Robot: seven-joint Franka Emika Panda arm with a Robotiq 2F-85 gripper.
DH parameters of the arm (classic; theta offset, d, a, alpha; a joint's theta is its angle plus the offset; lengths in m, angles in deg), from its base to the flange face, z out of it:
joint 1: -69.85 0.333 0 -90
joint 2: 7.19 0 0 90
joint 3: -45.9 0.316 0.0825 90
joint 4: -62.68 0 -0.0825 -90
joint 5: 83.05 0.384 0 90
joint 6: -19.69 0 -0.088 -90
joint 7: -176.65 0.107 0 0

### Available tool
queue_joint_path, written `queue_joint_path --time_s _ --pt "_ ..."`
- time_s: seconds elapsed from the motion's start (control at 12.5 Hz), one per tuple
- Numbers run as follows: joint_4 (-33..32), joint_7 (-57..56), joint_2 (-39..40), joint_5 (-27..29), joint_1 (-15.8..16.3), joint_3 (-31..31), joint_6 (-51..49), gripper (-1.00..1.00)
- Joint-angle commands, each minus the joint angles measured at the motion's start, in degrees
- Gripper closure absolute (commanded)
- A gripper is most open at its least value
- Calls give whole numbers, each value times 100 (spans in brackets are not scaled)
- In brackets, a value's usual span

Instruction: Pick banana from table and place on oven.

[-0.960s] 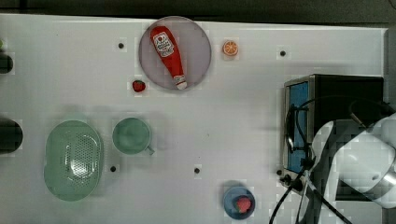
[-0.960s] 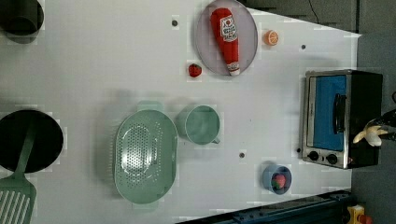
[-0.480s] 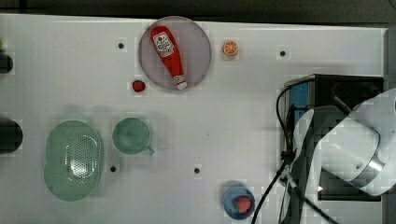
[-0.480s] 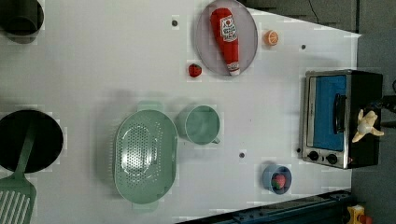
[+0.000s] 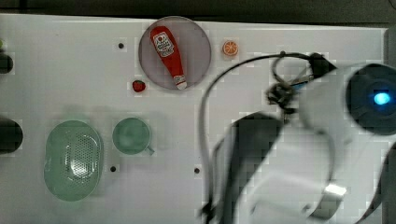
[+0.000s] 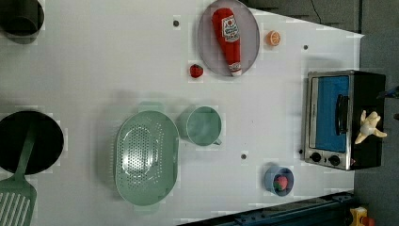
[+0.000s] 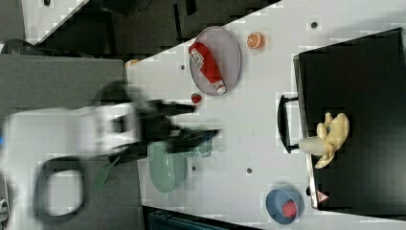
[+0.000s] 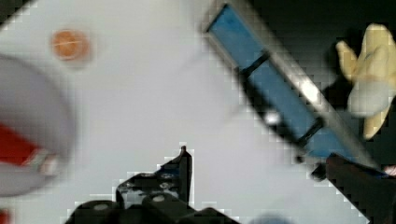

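Resting: banana (image 7: 329,137) atop oven (image 7: 356,86); labels unreadable.

Top, left, right views overhead; all share table (image 6: 117,70); wrist close.

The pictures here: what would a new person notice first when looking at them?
First, the pale banana lying alone on the black top of the oven, near its front edge by the handle. Next, the red ketchup bottle on a grey plate at the table's far edge in the left view. The open gripper hangs over the table, apart from the banana.
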State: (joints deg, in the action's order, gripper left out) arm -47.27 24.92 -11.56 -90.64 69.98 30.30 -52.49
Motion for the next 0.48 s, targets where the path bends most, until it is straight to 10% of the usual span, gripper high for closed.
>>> queue_joint_path --time_s 0.08,0.48 --pt "139 2618 -478 164 306 457 -604 -100" --pt "-305 3580 -1233 216 313 1070 -671 -100"
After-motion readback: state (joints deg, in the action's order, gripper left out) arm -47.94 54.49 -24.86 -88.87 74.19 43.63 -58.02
